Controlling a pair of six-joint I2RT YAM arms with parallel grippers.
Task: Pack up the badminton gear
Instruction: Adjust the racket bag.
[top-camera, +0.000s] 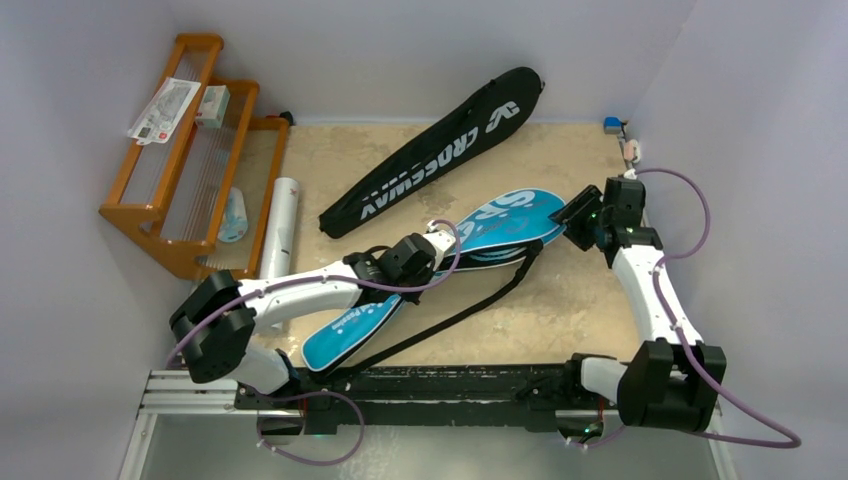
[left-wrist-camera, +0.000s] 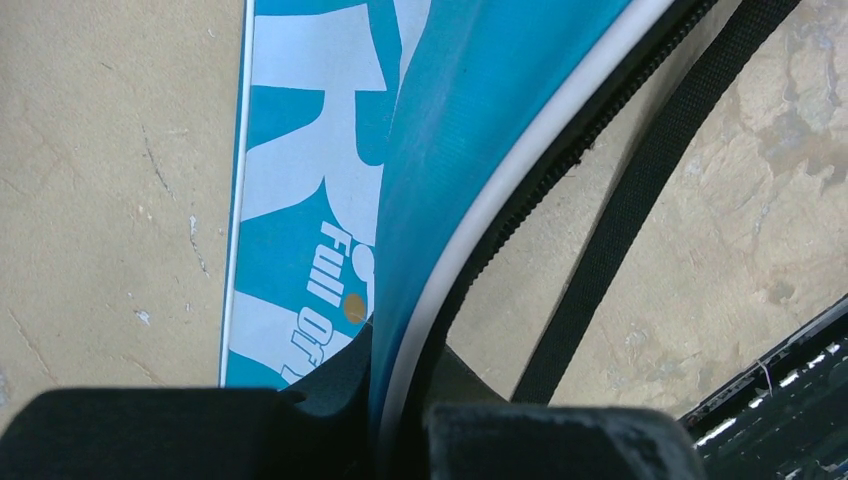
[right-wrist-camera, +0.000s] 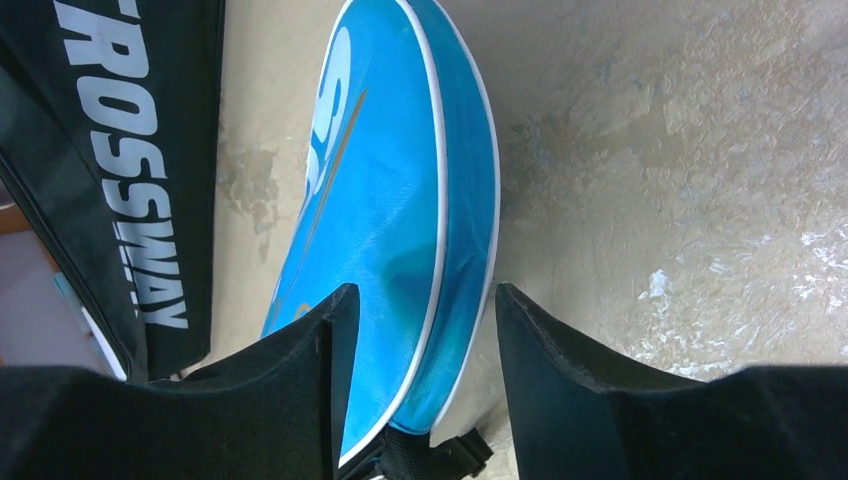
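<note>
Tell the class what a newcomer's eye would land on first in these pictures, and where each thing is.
The bright blue cover lies slantwise mid-table, with the left claw pinched shut on its edge and the right claw open astride its rounded end. Behind it a long black CROSSWAY cover slants toward the far wall, and an orange rack stands at the far left.
</note>
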